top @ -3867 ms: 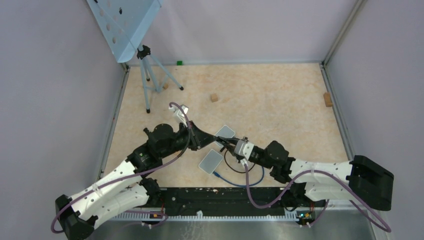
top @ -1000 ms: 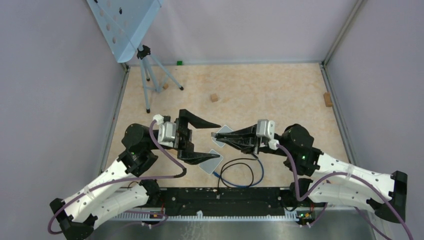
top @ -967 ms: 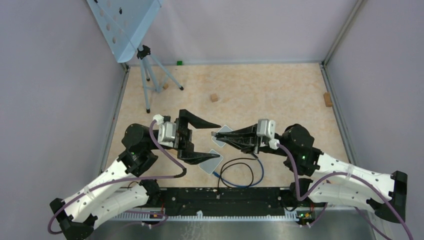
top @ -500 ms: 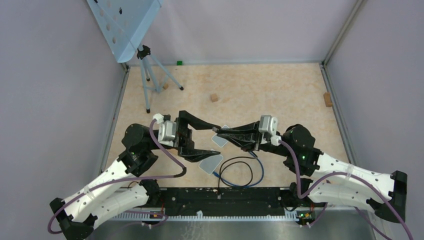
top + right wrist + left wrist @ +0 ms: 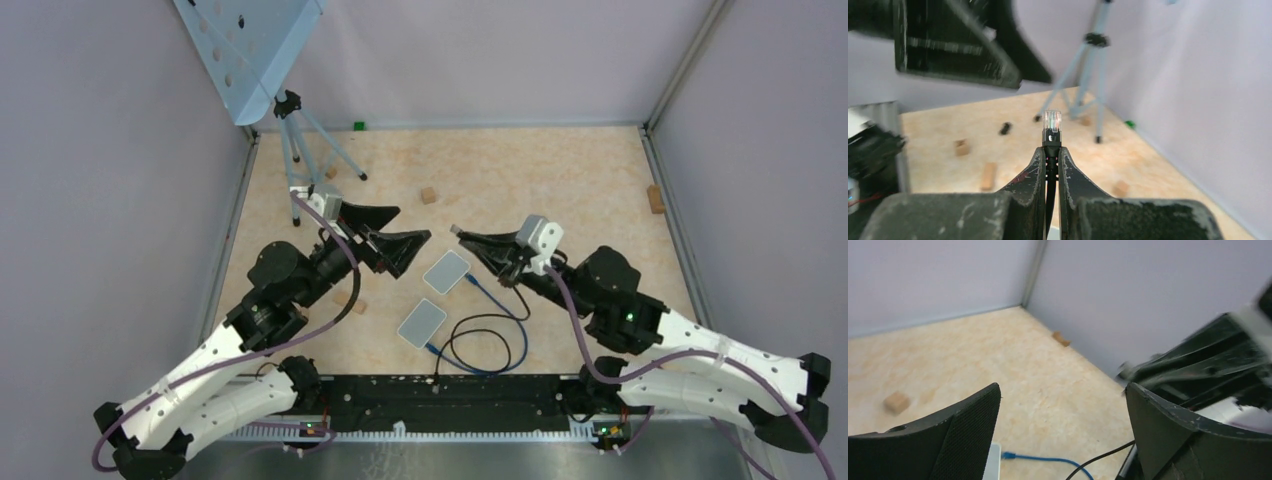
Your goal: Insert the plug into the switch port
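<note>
Raised just beyond the switch (image 5: 447, 270), the right gripper (image 5: 1052, 150) clamps the plug (image 5: 1052, 121) by its boot, leaving the clear tip free for a port, while the left gripper (image 5: 1063, 390) gapes wide, empty.

Both arms are held up and angled in toward each other. The left gripper (image 5: 393, 231) is spread wide open, while the right gripper (image 5: 461, 234) is pinched tight on the plug (image 5: 1052, 121).

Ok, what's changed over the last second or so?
The left gripper, open and empty, swung away from the near switch toward the far left. The right gripper, shut on the plug, drew back from the far switch. Both switches stayed put.
</note>
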